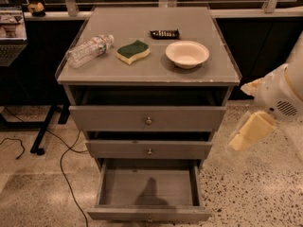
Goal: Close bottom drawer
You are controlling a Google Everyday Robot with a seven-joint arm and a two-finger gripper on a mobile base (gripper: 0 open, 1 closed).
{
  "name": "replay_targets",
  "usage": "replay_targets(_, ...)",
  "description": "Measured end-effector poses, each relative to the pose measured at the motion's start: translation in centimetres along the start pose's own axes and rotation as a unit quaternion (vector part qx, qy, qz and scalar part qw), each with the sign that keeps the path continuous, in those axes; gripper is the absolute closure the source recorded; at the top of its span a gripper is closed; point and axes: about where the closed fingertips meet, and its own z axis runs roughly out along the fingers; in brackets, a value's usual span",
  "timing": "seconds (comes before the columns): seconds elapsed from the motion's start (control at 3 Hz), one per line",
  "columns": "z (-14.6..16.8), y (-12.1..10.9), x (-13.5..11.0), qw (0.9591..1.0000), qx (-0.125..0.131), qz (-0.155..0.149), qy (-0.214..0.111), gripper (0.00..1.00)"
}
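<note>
The bottom drawer [147,214] stands pulled far out at the foot of the cabinet [189,74], so it likely needs a push on its front. The gripper [251,132] hangs right of the cabinet, apart from it; its fingers are spread wide. There are three drawers. On top lie one bottle [90,49], one sponge [133,51], one bowl [187,54] and one remote [164,33].

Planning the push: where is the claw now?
In the camera view the claw hangs right of the cabinet, level with the top drawer, clear of the open bottom drawer.
</note>
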Motion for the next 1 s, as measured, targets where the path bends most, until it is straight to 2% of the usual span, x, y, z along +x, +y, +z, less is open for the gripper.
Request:
replay_targets(0.33,2.94,0.13,1.54,0.9995,-0.016,0.026,-0.009,0.0)
replay_targets(0.67,3.05,0.12,1.59,0.9995,-0.016,0.026,-0.009,0.0)
replay_targets(1.0,3.05,0.12,1.58,0.9995,-0.016,0.026,-0.009,0.19)
